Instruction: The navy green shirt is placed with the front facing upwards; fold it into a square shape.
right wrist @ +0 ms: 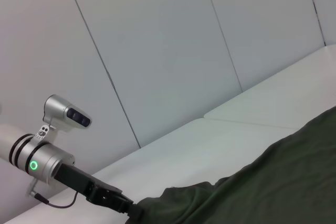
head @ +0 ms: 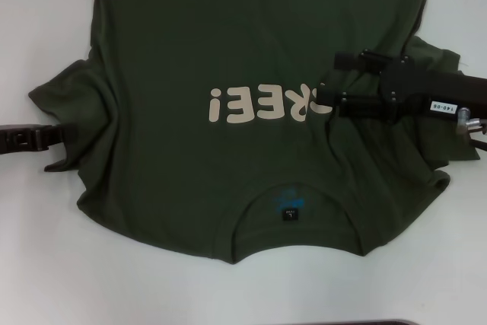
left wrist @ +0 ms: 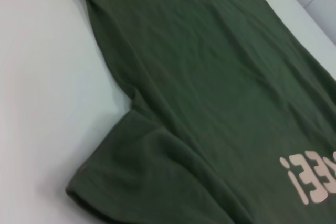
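The navy green shirt lies spread front up on the white table, its cream letters upside down to me and its collar with the neck label on my near side. My right gripper hovers open over the chest, just right of the letters, with its fingers spread apart. My left gripper sits low at the edge of the left sleeve, and from the right wrist view this left gripper meets the cloth there.
White table surrounds the shirt on the left, right and near sides. The right sleeve lies bunched under the right arm. Pale wall panels stand behind the table.
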